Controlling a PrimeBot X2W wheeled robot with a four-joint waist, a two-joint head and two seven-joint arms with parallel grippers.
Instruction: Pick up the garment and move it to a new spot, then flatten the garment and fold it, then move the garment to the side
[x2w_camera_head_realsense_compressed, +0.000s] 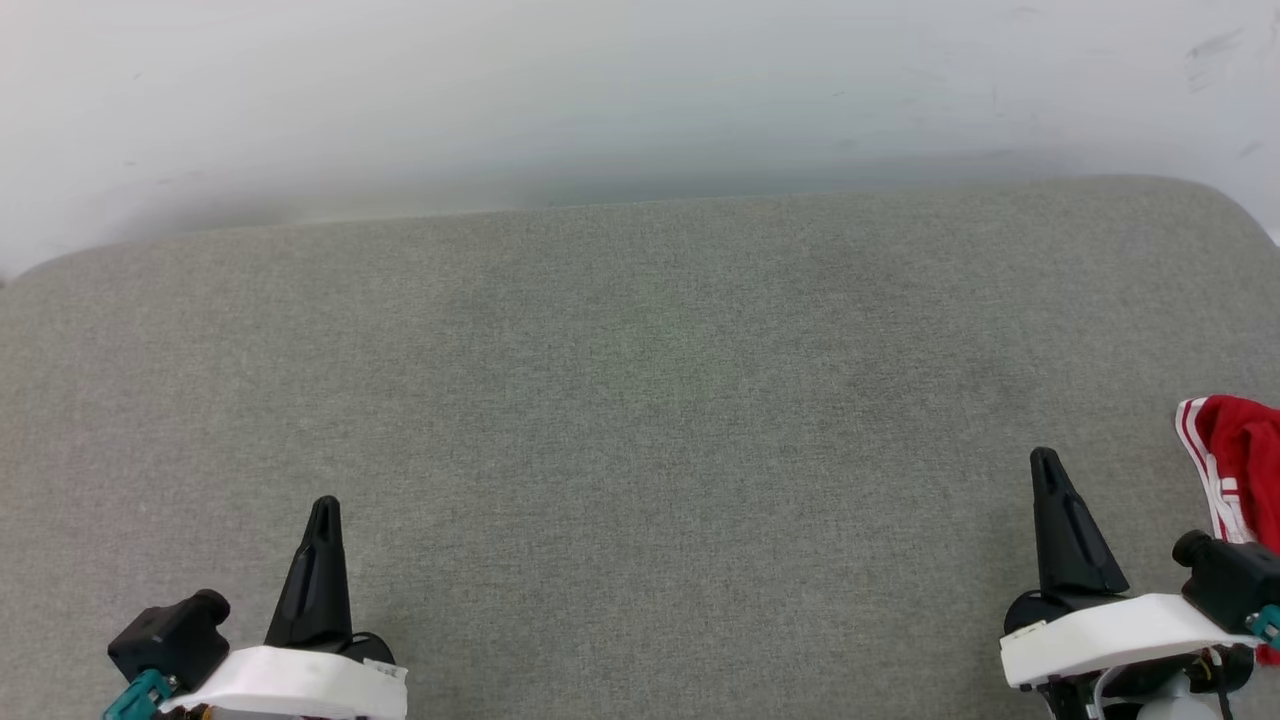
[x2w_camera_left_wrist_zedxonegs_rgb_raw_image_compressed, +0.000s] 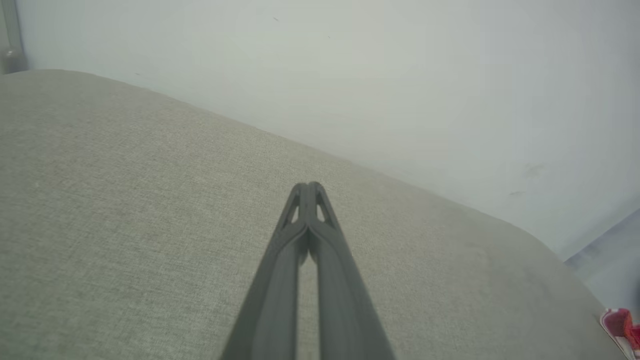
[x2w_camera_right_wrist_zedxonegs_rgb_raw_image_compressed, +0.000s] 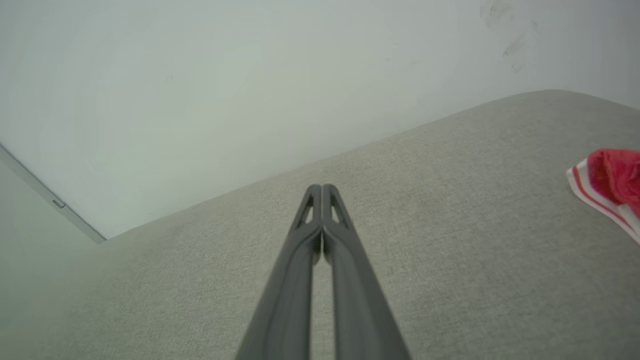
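The garment (x2w_camera_head_realsense_compressed: 1235, 470), red with white-and-red striped trim, lies bunched at the far right edge of the grey cushioned surface (x2w_camera_head_realsense_compressed: 640, 400); most of it is cut off by the frame. It appears again in the right wrist view as the garment (x2w_camera_right_wrist_zedxonegs_rgb_raw_image_compressed: 612, 177) at the right edge, and as a small red patch, the garment (x2w_camera_left_wrist_zedxonegs_rgb_raw_image_compressed: 620, 322), in the left wrist view. My right gripper (x2w_camera_head_realsense_compressed: 1045, 460) is shut and empty, a short way left of the garment. My left gripper (x2w_camera_head_realsense_compressed: 325, 505) is shut and empty at the lower left. Its fingertips (x2w_camera_left_wrist_zedxonegs_rgb_raw_image_compressed: 300, 189) meet, and so do the right fingertips (x2w_camera_right_wrist_zedxonegs_rgb_raw_image_compressed: 330, 190).
A pale wall (x2w_camera_head_realsense_compressed: 640, 90) rises behind the far edge of the grey surface. The surface has rounded corners at the far left and far right. A strip of floor (x2w_camera_left_wrist_zedxonegs_rgb_raw_image_compressed: 610, 260) shows beyond the right corner.
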